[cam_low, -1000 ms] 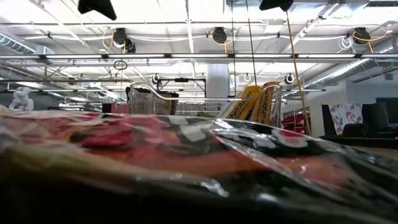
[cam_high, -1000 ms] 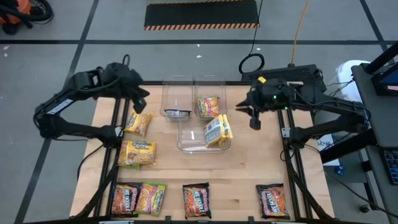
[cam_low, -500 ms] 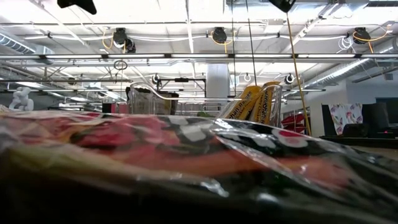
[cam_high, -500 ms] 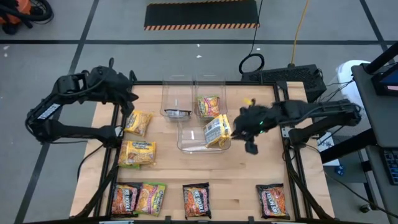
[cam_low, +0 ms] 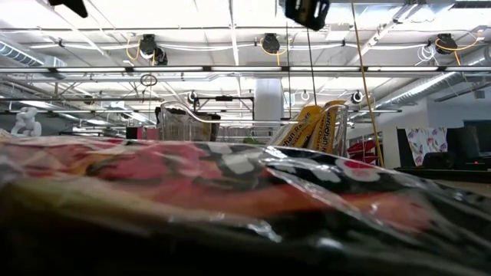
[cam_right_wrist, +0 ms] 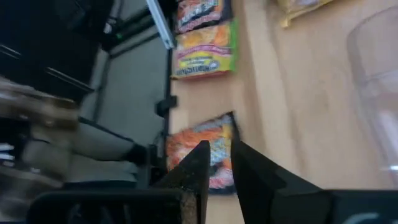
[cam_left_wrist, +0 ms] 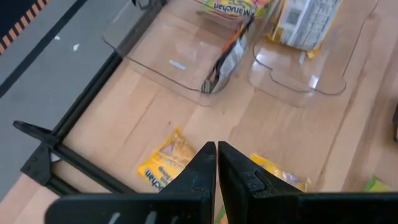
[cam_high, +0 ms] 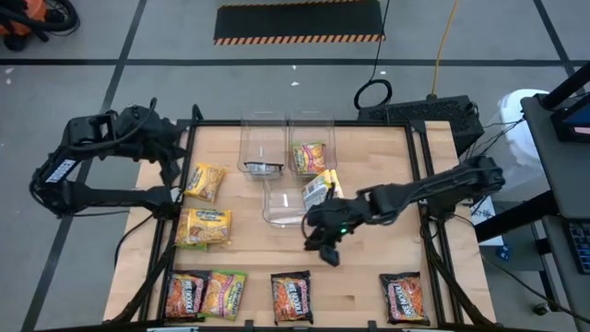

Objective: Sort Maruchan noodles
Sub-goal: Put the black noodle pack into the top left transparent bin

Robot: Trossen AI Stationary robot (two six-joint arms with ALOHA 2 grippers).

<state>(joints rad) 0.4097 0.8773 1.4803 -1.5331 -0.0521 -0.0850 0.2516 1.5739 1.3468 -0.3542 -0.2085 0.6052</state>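
Maruchan noodle packets lie flat on the wooden table [cam_high: 369, 277]. Two yellow ones [cam_high: 205, 182] [cam_high: 203, 226] are at the left. Dark ones [cam_high: 187, 295] [cam_high: 291, 297] [cam_high: 403, 297] and a lime-green one [cam_high: 224, 293] line the near edge. Three clear bins hold packets: a dark one [cam_high: 263, 167], a green-pink one [cam_high: 309, 157], and yellow ones [cam_high: 323, 192] standing on edge. My right gripper [cam_high: 323, 247] hangs above the table just near of the front bin, fingers slightly apart, nothing between them. My left gripper [cam_left_wrist: 216, 148] is shut and bare, high over the far left corner.
The front bin [cam_high: 300, 203] stands close behind my right gripper, and the two far bins [cam_high: 261, 143] [cam_high: 311, 138] stand side by side. Black frame rails [cam_high: 175, 231] run along both table sides. In the low view a packet [cam_low: 230, 199] right at the lens blocks most of the table.
My right gripper has swung from the far right corner toward the table's left and near edges, sinking and rolling, and now hangs beside the front bin. My left gripper has drawn back toward the table's left edge. No packet has moved.
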